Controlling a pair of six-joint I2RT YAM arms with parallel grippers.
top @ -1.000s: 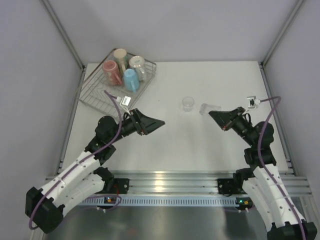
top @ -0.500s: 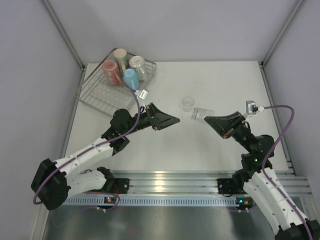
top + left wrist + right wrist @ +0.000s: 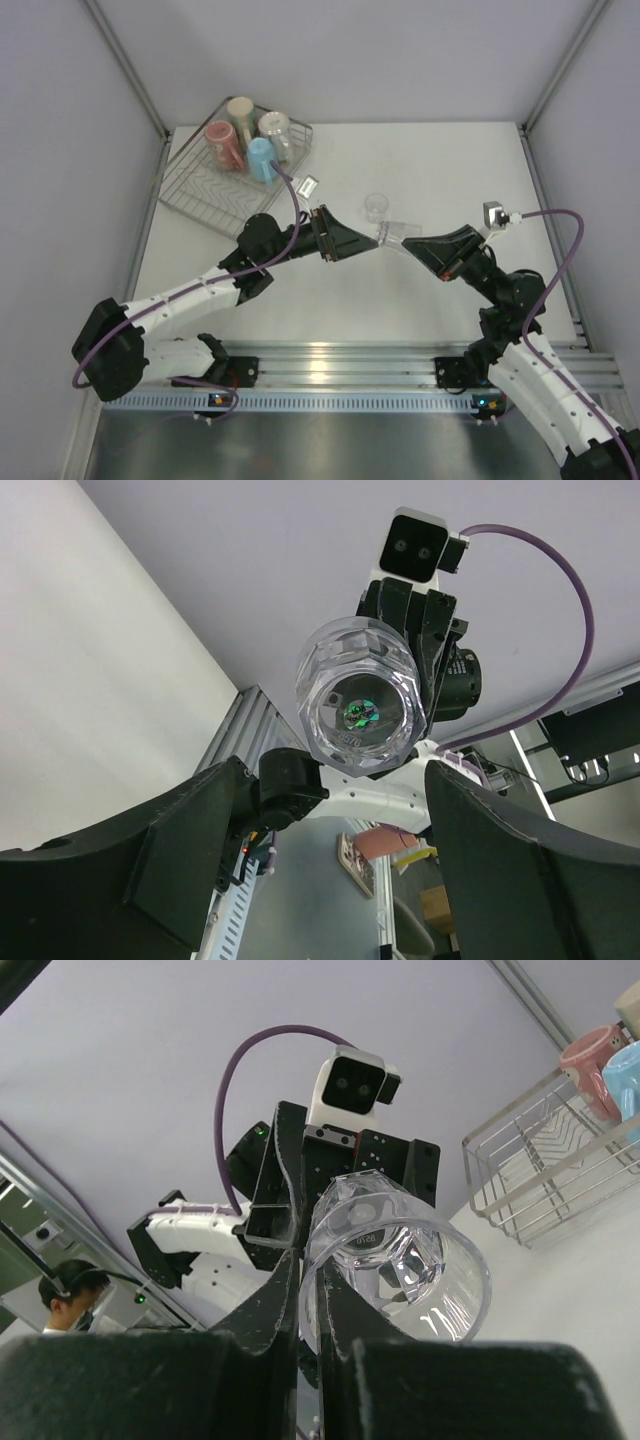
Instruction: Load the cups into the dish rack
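Observation:
My right gripper (image 3: pixel 408 240) is shut on the rim wall of a clear glass (image 3: pixel 393 234), held on its side above the table's middle. In the right wrist view one finger sits inside that glass (image 3: pixel 400 1260) and one outside, at my right gripper (image 3: pixel 310 1290). My left gripper (image 3: pixel 365 243) stands open, facing the glass's base (image 3: pixel 362 705); its fingers (image 3: pixel 190 860) are spread apart from the glass. A second clear glass (image 3: pixel 376 206) stands on the table. The dish rack (image 3: pixel 200 190) at the far left holds a pink-red mug (image 3: pixel 222 143), cream mug (image 3: pixel 241 110), dotted mug (image 3: pixel 275 130) and light blue cup (image 3: pixel 262 158).
The two arms meet nose to nose at mid-table, the standing glass just behind their tips. The rack (image 3: pixel 540 1170) shows at the right wrist view's upper right. Grey walls and frame posts (image 3: pixel 125 65) close the table in on three sides.
My left gripper has swung right from beside the rack towards the table's middle. My right gripper has carried the clear glass left to meet it.

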